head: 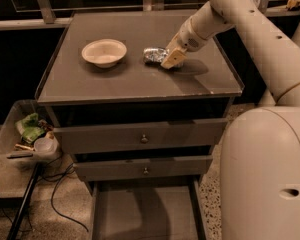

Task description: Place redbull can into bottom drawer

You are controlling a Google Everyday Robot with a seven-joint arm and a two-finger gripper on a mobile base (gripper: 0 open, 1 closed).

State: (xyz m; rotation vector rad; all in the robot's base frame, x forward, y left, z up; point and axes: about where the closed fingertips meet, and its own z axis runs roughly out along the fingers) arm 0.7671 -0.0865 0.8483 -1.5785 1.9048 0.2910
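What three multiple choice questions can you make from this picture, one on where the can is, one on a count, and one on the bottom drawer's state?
1. Where is the redbull can?
A. on the floor
B. on the cabinet top, right of the bowl
C. inside the bowl

2. How many drawers show a round knob?
A. one
B. two
C. four

3. What state is the bottom drawer in?
A. pulled open
B. pushed shut
C. covered by a cloth

Answers:
1 B: the can lies on the top beside the bowl, with the gripper at its right side.
2 B: the upper drawers each carry one knob.
3 A: its floor shows in front of the cabinet, below the other two.
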